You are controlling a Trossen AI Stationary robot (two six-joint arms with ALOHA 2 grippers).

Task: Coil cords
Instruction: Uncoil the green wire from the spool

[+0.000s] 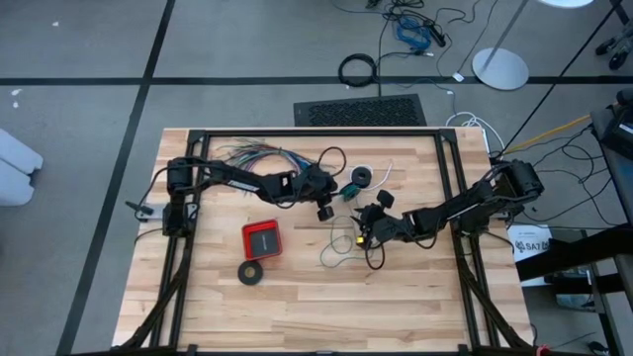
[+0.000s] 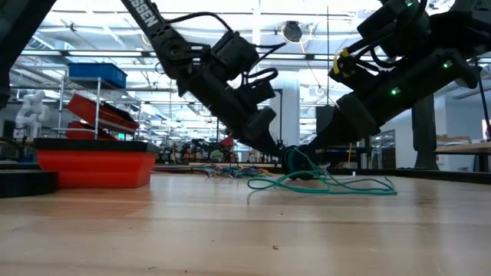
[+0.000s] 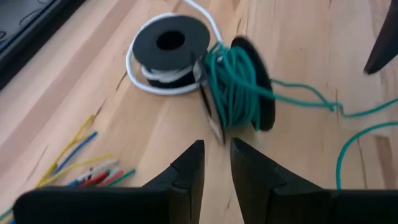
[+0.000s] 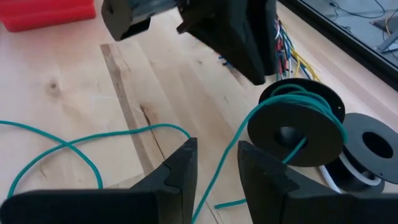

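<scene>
Teal-green wire (image 4: 297, 102) partly wound on a black spool (image 3: 239, 87) standing on edge near the bench's middle, toward the far edge; loose end trailing in loops (image 1: 341, 249) toward the near edge. White cord (image 3: 163, 73) wound on a second black spool (image 1: 362, 176) lying flat, touching the first on its far side. Left gripper (image 3: 216, 163) just short of the upright spool, fingers slightly parted, grasping nothing. Right gripper (image 4: 216, 163) close on the spool's other side, fingers slightly parted with a teal strand running between them; grip on it cannot be told. Fanned many-coloured wires (image 1: 252, 155) by the far edge, left of the spools. Red box (image 1: 262, 239) and black tape ring (image 1: 251, 272) left of the loose loops. Bare wood open along the near edge (image 1: 326, 321) and both near corners.
</scene>
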